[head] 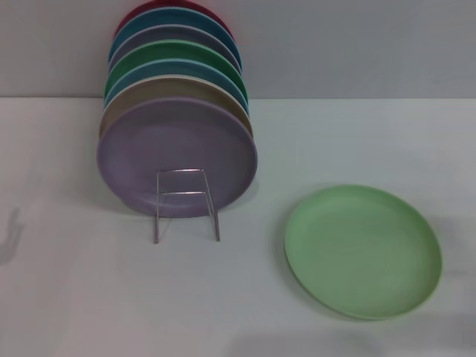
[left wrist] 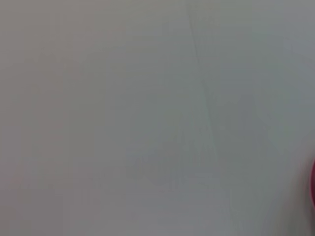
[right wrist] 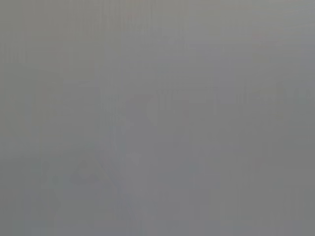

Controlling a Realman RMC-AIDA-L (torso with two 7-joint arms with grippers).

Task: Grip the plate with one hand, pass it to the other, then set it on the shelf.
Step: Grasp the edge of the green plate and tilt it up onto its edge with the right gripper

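Note:
The pale light-green plate (head: 363, 250) lies flat on the white table at the front right in the head view. The silver wire shelf (head: 185, 204) stands left of it, its rectangular looped front facing me. Several plates stand upright in it, a lavender plate (head: 177, 156) at the front. Neither gripper shows in the head view. The left wrist view shows only a plain grey surface with a sliver of red at one edge (left wrist: 312, 184). The right wrist view shows only a plain grey surface.
Behind the lavender plate stand a tan plate (head: 178, 95), blue and green ones, and a red plate (head: 175, 10) at the back. A grey wall rises behind the white table (head: 74, 297). A faint shadow lies at the left edge (head: 11, 234).

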